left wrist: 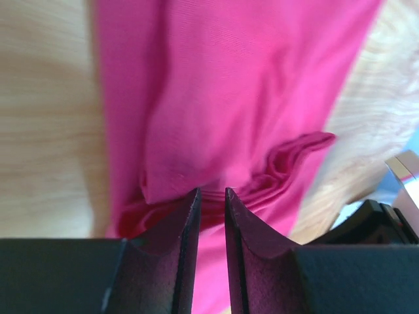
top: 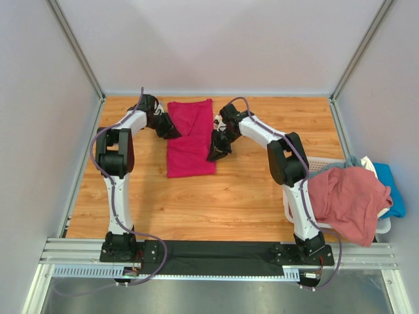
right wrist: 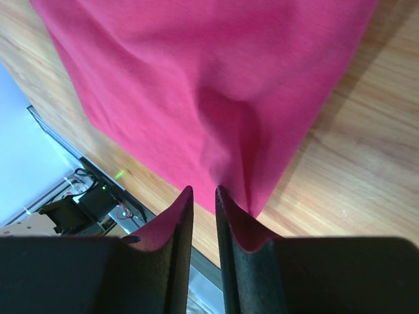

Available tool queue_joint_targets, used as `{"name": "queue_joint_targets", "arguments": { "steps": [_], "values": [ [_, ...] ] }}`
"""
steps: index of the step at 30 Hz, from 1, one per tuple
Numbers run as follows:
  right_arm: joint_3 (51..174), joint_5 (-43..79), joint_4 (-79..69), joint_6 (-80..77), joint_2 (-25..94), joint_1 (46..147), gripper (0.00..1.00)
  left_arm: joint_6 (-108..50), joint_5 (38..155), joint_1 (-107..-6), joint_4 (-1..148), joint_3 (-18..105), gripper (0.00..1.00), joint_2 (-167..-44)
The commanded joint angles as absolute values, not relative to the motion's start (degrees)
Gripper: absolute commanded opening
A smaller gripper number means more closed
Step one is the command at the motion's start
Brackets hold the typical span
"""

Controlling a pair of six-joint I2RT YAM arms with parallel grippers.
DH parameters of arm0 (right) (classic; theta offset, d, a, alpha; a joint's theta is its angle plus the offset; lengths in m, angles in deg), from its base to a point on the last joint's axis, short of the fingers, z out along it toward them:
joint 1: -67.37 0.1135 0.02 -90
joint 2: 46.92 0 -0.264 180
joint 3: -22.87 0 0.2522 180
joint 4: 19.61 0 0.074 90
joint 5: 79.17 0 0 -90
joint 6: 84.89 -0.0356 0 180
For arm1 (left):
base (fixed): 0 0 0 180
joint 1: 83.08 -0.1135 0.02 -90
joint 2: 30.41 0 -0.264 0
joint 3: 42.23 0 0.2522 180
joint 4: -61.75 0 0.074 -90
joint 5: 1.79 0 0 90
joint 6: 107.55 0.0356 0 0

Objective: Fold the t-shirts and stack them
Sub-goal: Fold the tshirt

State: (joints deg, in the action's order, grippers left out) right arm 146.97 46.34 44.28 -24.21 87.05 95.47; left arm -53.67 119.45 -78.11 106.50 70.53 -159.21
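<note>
On the wooden table, the magenta-red cloth t-shirt lies as a narrow folded strip in the upper middle of the frame, its long axis running near to far. The right gripper meets the strip's right edge, closer to the free near end, jaws slightly apart beside a raised ridge of cloth. Farther up, the left gripper has its jaws slightly apart over bunched folds at the left edge. The shirt lies between them, so the next fold probably turns across that axis.

Open tabletop front; basket (heaped shirts) blocks right edge
</note>
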Motion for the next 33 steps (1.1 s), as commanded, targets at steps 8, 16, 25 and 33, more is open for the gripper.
{"name": "queue_joint_targets", "arguments": {
  "steps": [8, 16, 25, 33],
  "values": [
    [139.7, 44.4, 42.7, -21.7, 86.0, 94.6, 0.23, -45.5, 115.5, -78.5, 115.4, 82.3, 0.34, -160.8],
    [132.3, 42.0, 42.1, -19.5, 80.8, 94.6, 0.25, -40.2, 110.4, -78.7, 122.3, 86.1, 0.4, -152.4],
    [121.2, 41.0, 37.8, -21.6, 67.4, 94.6, 0.57, -41.2, 112.6, -78.5, 118.0, 51.9, 0.48, -127.6],
    [98.5, 42.4, 11.5, -46.1, 51.8, 95.1, 0.65, -68.5, 119.6, -75.8, 92.7, 13.2, 0.49, -105.1]
  ]
}}
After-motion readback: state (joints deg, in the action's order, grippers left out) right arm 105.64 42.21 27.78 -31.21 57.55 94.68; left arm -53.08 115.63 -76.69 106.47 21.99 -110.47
